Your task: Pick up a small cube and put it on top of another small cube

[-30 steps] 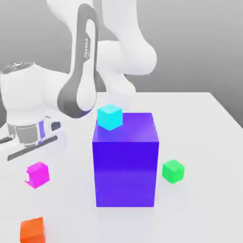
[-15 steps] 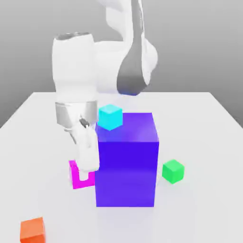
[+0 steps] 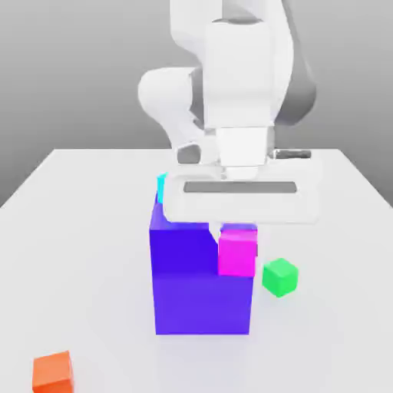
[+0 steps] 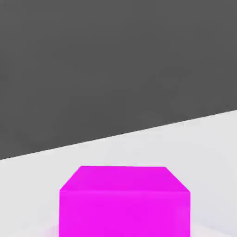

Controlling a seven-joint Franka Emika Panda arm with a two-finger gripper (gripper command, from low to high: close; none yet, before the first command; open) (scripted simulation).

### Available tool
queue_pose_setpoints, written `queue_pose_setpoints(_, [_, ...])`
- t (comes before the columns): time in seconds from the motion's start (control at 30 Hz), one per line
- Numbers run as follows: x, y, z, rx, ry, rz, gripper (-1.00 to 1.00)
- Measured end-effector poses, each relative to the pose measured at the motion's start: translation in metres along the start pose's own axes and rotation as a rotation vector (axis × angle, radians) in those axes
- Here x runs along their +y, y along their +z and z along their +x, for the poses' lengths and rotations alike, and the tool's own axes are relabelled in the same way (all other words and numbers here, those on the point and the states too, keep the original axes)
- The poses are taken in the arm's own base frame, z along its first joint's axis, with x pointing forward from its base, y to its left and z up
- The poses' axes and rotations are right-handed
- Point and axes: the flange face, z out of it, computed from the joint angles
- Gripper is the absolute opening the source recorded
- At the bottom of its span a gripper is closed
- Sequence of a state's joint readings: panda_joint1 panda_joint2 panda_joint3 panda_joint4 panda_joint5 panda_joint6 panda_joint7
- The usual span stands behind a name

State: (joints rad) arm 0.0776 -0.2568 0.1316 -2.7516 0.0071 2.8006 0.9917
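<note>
white table (image 3: 77, 230) | gripper (image 3: 238, 230) clamped on magenta cube (image 3: 237, 252) | ext view adds green cube (image 3: 279, 277)

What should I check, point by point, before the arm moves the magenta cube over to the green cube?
1. Grip: gripper is shut on the magenta cube, which hangs above the table: ok.
2. Target: green cube sits free on the white table, top uncovered: ok.
3. Alignment: magenta cube is toward the exterior view's left of the green cube, not above it: not ok.
4. Obstacle: big blue block stands right beside the path; clearance: cannot tell.
5. Orange cube lies far from the path: ok.
</note>
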Motion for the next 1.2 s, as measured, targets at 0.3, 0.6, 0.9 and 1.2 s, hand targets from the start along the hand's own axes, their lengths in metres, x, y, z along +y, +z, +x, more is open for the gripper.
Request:
queue_pose_setpoints(0.3, [0.002, 0.008, -0.098, -0.079, -0.597, -0.048, -1.00])
queue_pose_setpoints(0.6, [0.058, 0.036, -0.177, -0.276, -0.973, -0.119, -1.00])
queue_pose_setpoints(0.9, [0.076, 0.095, -0.192, -0.291, -0.984, -0.127, -1.00])
queue_pose_setpoints(1.2, [0.075, 0.093, -0.191, -0.290, -0.984, -0.127, 1.00])
